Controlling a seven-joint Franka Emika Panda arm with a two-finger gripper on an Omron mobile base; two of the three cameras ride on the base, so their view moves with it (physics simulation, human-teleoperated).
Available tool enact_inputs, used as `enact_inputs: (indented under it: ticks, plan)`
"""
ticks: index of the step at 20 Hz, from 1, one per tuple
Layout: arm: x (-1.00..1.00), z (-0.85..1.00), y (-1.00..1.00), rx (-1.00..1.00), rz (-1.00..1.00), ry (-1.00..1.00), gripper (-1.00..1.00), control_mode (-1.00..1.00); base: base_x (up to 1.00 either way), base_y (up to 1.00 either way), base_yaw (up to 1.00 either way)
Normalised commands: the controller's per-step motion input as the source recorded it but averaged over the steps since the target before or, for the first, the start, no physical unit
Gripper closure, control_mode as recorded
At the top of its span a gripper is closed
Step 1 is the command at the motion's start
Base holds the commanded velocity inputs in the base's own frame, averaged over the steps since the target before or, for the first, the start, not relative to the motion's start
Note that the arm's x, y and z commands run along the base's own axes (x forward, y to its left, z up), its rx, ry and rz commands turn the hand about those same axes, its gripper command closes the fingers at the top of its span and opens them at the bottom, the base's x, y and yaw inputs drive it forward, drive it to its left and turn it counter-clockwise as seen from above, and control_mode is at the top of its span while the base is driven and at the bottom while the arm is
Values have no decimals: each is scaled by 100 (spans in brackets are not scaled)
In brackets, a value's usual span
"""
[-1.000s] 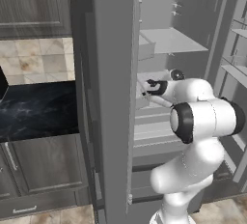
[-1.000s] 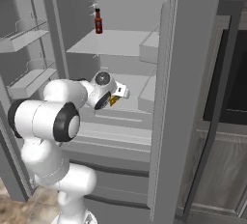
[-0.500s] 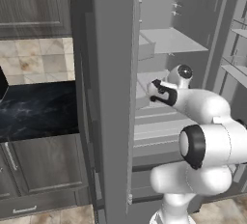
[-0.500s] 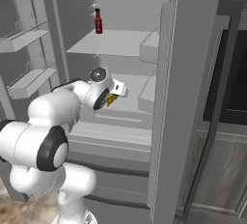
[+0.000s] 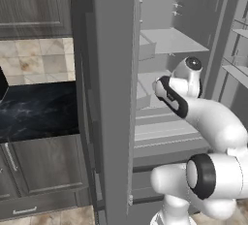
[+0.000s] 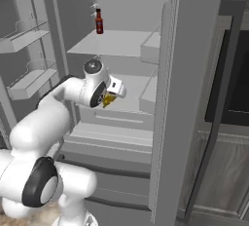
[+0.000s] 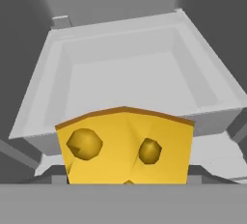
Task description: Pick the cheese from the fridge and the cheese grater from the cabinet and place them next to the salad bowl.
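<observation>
Hand view: cheese [image 7: 126, 146] w/ holes; right base: bottle [image 6: 99, 21].

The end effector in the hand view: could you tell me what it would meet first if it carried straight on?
The cheese sits right at the end effector; beyond it, probably the open pale bin, though depth is unclear.

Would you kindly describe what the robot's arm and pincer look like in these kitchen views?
The arm is built of glossy white, rounded segments linked by dark grey to black joint rings, with a round grey cap on its wrist joint. A black band marks the forearm in the left base view. The pincer sits on a small white hand. No cables or lettering are visible.
</observation>
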Motion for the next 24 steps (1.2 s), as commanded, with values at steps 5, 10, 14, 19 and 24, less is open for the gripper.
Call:
enact_inputs:
  ticks: [5,10,14,19,24]
  plan:
    - [-61,17,0,0,0,2,100,-100,0,0,0]
    - [-61,23,0,0,0,2,100,-100,0,0,0]
    - [-65,21,0,0,0,1,100,-100,0,0,0]
    - [-52,13,0,-2,0,4,100,-100,0,0,0]
    - [-32,0,10,-13,-6,7,100,-100,0,0,0]
